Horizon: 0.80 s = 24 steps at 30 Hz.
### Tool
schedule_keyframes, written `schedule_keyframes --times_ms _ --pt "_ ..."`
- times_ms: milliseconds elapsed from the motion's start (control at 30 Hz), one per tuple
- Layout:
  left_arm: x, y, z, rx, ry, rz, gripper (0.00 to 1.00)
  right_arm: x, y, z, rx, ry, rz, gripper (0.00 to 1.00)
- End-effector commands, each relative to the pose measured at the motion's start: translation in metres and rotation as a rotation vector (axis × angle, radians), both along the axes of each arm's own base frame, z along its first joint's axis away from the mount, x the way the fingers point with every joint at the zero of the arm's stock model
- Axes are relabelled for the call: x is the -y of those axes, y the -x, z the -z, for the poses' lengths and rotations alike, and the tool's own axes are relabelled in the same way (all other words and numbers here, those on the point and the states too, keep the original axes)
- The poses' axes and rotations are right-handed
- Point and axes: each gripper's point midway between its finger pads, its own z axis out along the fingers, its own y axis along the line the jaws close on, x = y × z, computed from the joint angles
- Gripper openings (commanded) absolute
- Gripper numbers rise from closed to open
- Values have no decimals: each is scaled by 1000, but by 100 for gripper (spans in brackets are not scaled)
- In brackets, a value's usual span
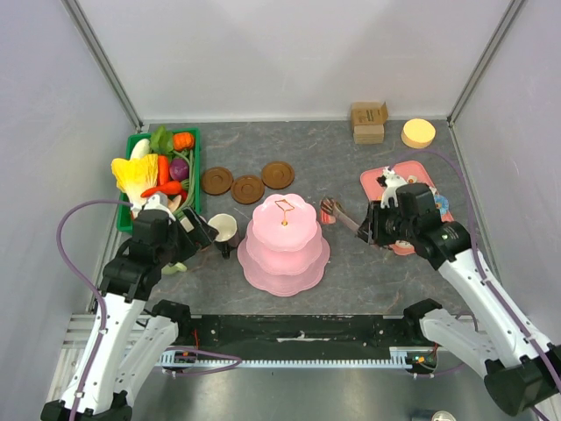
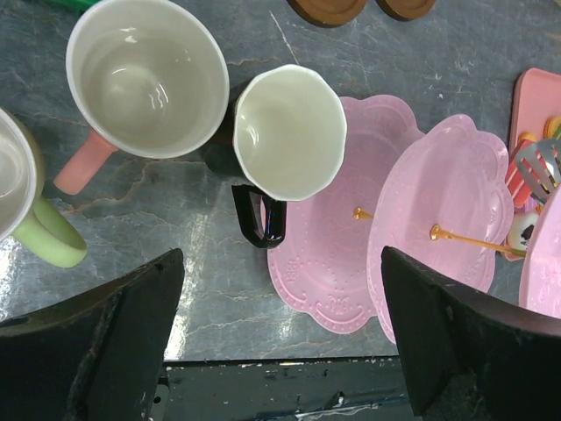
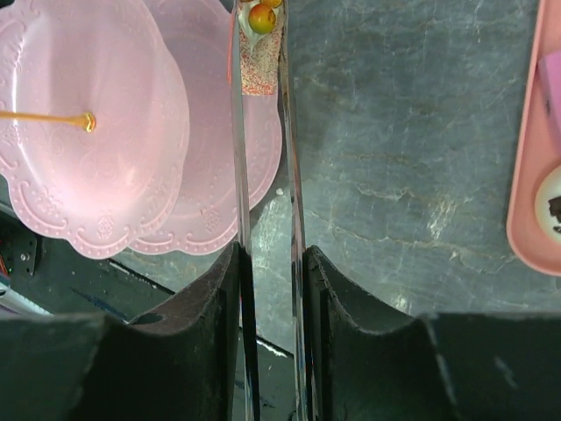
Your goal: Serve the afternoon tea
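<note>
Grey marbled bench (image 1: pixel 351 167), white panel walls (image 1: pixel 289 53), aluminium corner posts (image 1: pixel 102 61); left jaws spread wide, right jaws clamped on slim metal tongs (image 1: pixel 344 217).

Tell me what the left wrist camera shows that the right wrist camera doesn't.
Only left wrist: three upright mugs, the pink-handled mug, dark-handled mug and green-handled mug, beyond the open left gripper. Only right wrist: the right gripper shut on tongs holding a cake bit. Both: the pink tiered stand, the grey table, and seemingly the tongs' tip.
</note>
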Motion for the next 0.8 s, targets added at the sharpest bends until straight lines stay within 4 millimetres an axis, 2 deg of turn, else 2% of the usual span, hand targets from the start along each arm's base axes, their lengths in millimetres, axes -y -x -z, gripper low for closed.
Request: schedule_keyframes --times_ms 0,133,400,700,767 --pt "8 0 1 19 32 37 100 -4 10 -12 38 -76 11 34" --pt "9 2 5 9 33 44 99 -6 11 0 18 -86 13 34" --pt "12 4 6 9 42 65 99 -23 7 11 36 -142 -79 35" --pt "12 6 11 0 41 67 99 -39 5 21 74 -195 -167 38" --pt "12 7 12 0 40 69 99 -45 5 18 86 -225 -200 38"
